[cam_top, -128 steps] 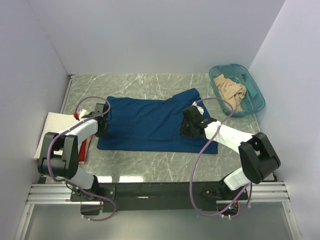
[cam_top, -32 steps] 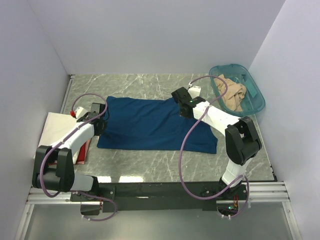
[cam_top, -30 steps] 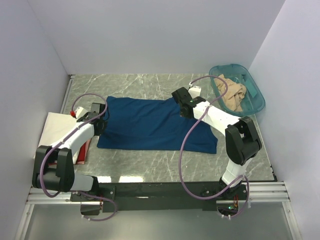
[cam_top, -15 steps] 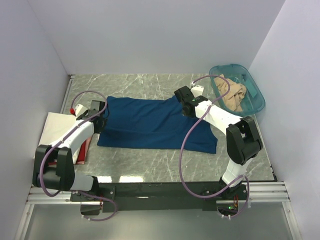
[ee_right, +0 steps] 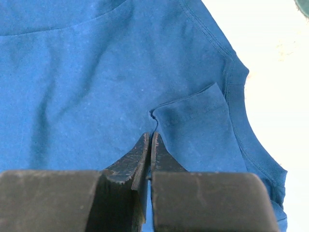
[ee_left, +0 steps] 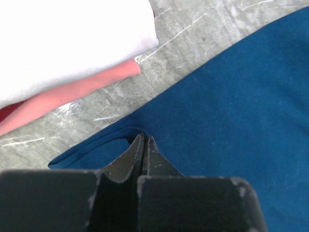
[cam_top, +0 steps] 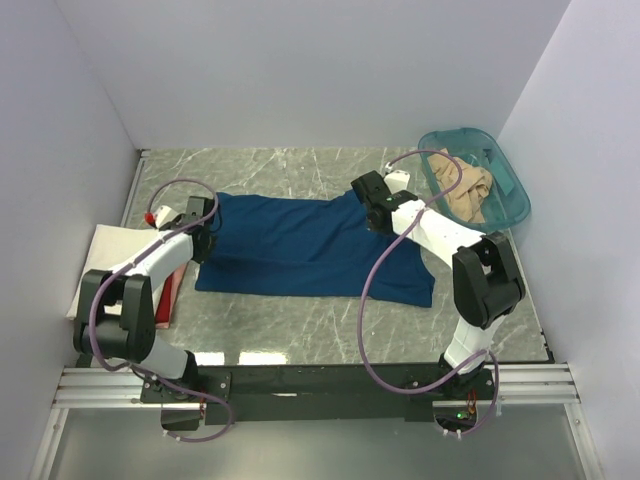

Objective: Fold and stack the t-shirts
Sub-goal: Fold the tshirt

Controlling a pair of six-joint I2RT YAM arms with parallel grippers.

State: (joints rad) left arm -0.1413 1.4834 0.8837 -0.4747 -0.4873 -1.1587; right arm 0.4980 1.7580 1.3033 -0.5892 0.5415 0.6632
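Because both pairs of fingers are clenched on thin cloth only, slippage is the main hazard. The left gripper (ee_left: pixel 144 140) pinches the curled hem at the left edge of the navy t-shirt (cam_top: pixel 300 245). The right gripper (ee_right: pixel 149 137) pinches a small raised fold beside its right sleeve seam. The navy t-shirt lies spread on the marble table (cam_top: pixel 300 170).

If one pinch releases during a lift, that side drops and the fold lands skewed. Uneven arm travel would twist the cloth.

A folded white t-shirt (ee_left: pixel 72 43) on pink cloth (ee_left: pixel 72 94) lies just left of the navy t-shirt, where a dragged hem could disturb it. The tan t-shirt (cam_top: pixel 465 190) sits in the teal tub (cam_top: pixel 515 205), beyond its far right corner.
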